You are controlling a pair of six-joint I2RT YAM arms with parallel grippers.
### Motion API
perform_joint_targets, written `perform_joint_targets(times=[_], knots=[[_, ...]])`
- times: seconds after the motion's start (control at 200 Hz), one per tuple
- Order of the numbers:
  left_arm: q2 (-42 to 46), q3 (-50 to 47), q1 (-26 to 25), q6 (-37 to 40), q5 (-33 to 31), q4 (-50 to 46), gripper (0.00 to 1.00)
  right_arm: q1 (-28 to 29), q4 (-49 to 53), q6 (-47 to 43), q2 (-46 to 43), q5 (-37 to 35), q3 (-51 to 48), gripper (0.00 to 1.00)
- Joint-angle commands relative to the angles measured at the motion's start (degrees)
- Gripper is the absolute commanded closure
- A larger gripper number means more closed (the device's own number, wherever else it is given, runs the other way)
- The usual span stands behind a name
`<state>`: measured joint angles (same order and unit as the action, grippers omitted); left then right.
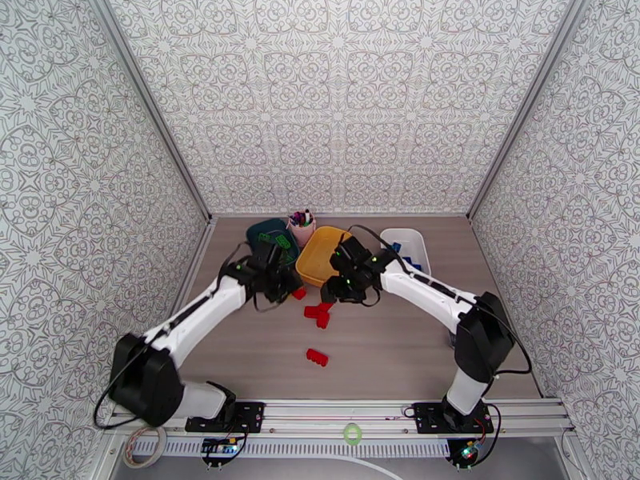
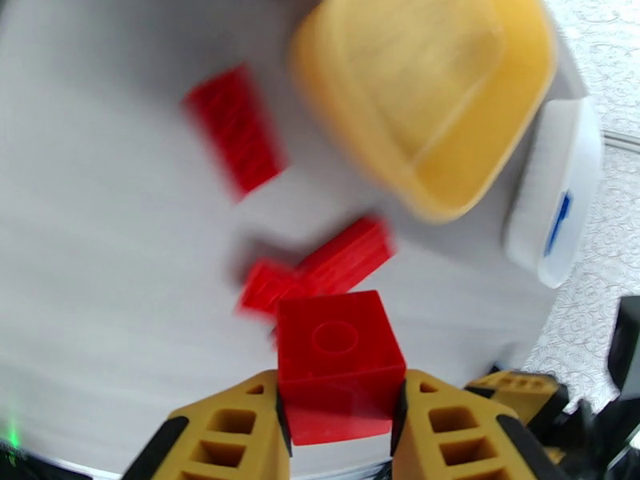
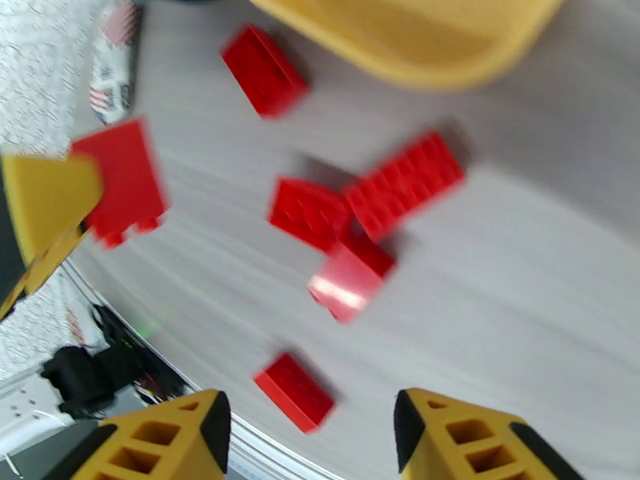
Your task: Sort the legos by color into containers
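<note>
Only reds seem left: the shallow yellow plastic tray point(image 1: 316, 266) is empty, the left gripper point(image 2: 340, 414) jaws pinch a square red studded brick point(image 2: 340, 354) beside it, the right gripper point(image 3: 312, 434) jaws stand spread, and more red bricks point(image 1: 318, 312) lie nearby on the counter point(image 1: 400, 346).

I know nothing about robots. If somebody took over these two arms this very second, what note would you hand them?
Left jaws: shut on a red brick, close to the yellow tray.
Right jaws: open and empty, above the loose red bricks on the table.
Done: green bricks lie in the teal tray, and blue bricks lie in the white tray.
Left: the yellow tray looks empty. The held brick and the several red ones on the table probably belong there.
</note>
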<state>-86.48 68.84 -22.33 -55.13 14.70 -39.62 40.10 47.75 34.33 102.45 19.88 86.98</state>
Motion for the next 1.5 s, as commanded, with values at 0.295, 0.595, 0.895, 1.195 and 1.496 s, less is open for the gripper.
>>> perform_joint_targets(times=[0.295, 0.595, 0.895, 1.195, 1.496], knots=[[-25.36, 32.27, 2.27, 10.58, 5.62, -1.65, 0.26, -5.64, 9.92, -3.23, 2.11, -3.56, 9.86, 0.4], [-23.32, 33.89, 1.27, 15.0, 2.79, -4.61, 0.15, -5.64, 9.75, -3.48, -4.24, -7.73, 0.35, 0.39], [-9.4, 15.95, -1.26, 12.65, -4.72, -2.51, 0.1, 0.18, 11.58, -5.51, -7.01, -12.18, -4.8, 0.4], [9.69, -11.15, -2.02, 2.29, -8.81, 1.78, 0.01, 11.57, 12.11, -7.1, -5.29, -15.53, -7.79, 0.4], [22.62, -23.09, 0.36, -1.36, -8.56, -3.12, 0.01, 19.61, 10.88, -6.99, -1.43, -18.51, -6.09, 0.38]])
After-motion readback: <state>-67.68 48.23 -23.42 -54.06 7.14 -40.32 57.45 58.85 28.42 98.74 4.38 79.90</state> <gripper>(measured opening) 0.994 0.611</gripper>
